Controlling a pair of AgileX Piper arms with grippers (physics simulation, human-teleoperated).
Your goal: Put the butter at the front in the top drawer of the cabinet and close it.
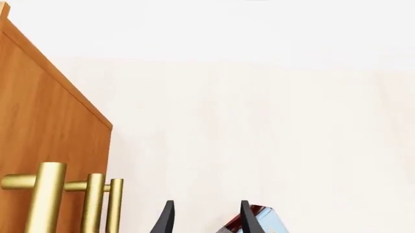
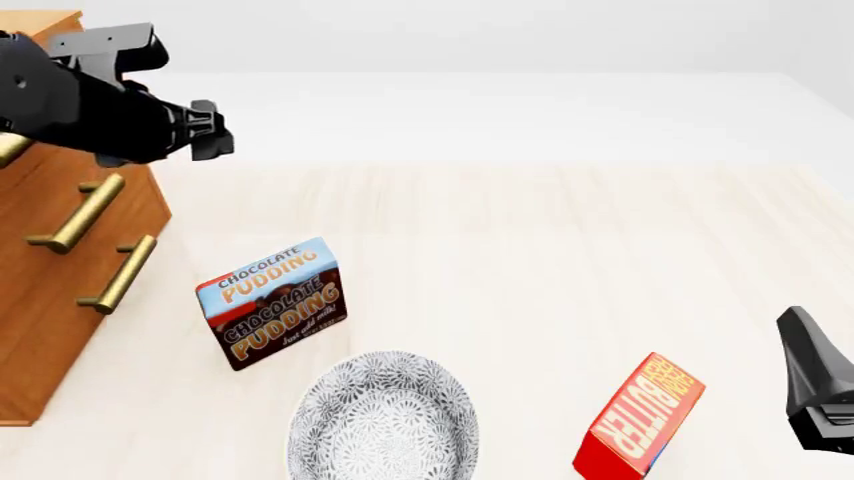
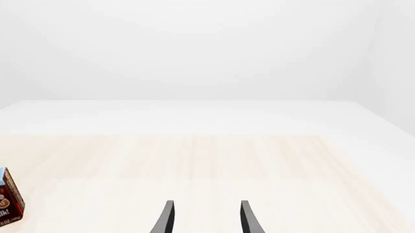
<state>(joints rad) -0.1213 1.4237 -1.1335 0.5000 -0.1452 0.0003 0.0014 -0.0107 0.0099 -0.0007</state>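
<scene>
One butter (image 2: 639,420) carton, red with orange lettering, stands tilted at the front right of the table; a second one is out of view. The cabinet (image 2: 60,330) stands at the left edge. The top drawer is mostly hidden behind my left arm; only its brass handle end (image 2: 11,150) shows. The fronts I can see look flush. My left gripper (image 2: 211,131) hovers open and empty beside the cabinet's upper front; the left wrist view shows its parted tips (image 1: 206,208) next to the brass handles (image 1: 94,199). My right gripper (image 2: 798,335) is open and empty right of the butter.
A brown-and-blue chocolate pudding box (image 2: 274,303) stands right of the cabinet. A patterned grey plate (image 2: 384,418) lies at the front centre, left of the butter. A red and blue box corner (image 1: 263,219) shows behind one left finger. The pudding box edge (image 3: 9,199) shows in the right wrist view.
</scene>
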